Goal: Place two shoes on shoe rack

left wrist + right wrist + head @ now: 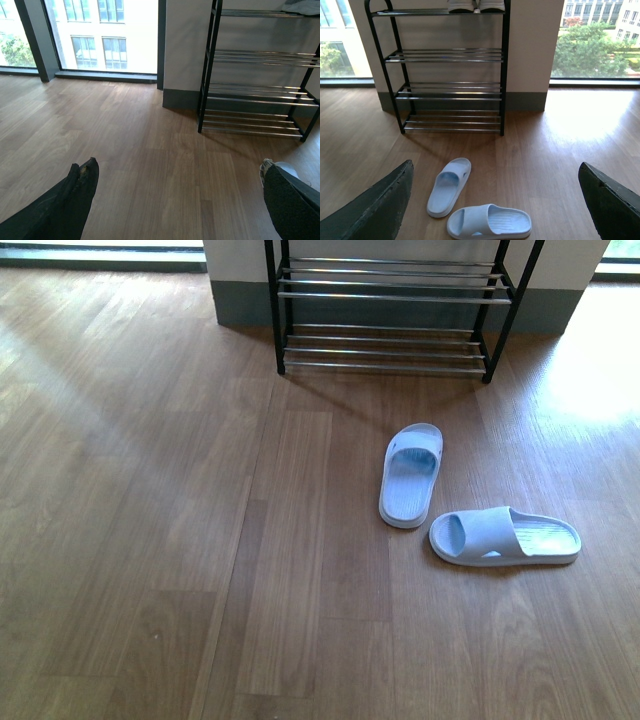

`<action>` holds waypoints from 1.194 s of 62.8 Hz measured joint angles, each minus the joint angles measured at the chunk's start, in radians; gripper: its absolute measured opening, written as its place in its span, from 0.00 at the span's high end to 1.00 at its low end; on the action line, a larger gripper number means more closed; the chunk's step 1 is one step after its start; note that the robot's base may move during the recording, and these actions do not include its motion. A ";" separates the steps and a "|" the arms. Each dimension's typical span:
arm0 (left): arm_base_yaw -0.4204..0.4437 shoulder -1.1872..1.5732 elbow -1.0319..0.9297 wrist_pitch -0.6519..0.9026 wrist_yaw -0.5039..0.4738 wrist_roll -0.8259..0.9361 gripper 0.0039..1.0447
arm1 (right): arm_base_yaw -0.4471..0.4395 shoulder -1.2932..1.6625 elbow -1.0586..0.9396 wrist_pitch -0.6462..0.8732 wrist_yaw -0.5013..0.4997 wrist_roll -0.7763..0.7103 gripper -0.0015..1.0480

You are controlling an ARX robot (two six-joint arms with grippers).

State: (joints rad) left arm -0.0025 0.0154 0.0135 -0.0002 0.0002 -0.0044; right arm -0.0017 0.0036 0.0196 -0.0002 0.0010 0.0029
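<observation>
On the wooden floor [150, 540] in front of the shoe rack [385, 297], the two pale slides are lying loose. The first slide [411, 474] is pointing toward the rack, and the second slide [505, 536] is lying crosswise with its toe end just beside the first one's heel, apparently not touching. The sneakers [476, 5] are sitting on the top shelf, so the slides are judged to be the remaining work. The right gripper [496, 166] is hovering above the slides with its jaws spread wide, holding nothing. The left gripper [178, 164] is likewise gaping wide and empty, over bare floor left of the rack. Risks: the rubber is looking soft, so a pinch on the arched strap alone may be letting a slide swing or slip. A descent onto one slide is risking a nudge to its close neighbour. The shelves are only thin rods with gaps, so a slide set down tilted could be tipping through. Room: the floor is lying open all around the slides. The rack's black posts and the wall [230, 255] behind are bounding the approach, and the gaps between tiers are looking low.
</observation>
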 joint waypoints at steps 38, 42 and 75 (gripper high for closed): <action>0.000 0.000 0.000 0.000 0.000 0.000 0.09 | 0.000 0.000 0.000 0.000 0.000 0.000 0.09; 0.000 0.000 0.000 0.000 0.001 0.000 0.09 | 0.000 0.000 0.000 0.000 0.002 0.000 0.09; 0.000 0.000 0.000 0.000 0.000 0.000 0.09 | -0.115 1.362 0.205 0.723 -0.308 -0.253 0.09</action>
State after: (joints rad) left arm -0.0025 0.0154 0.0135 -0.0002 0.0002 -0.0044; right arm -0.1169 1.3659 0.2245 0.7231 -0.3073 -0.2504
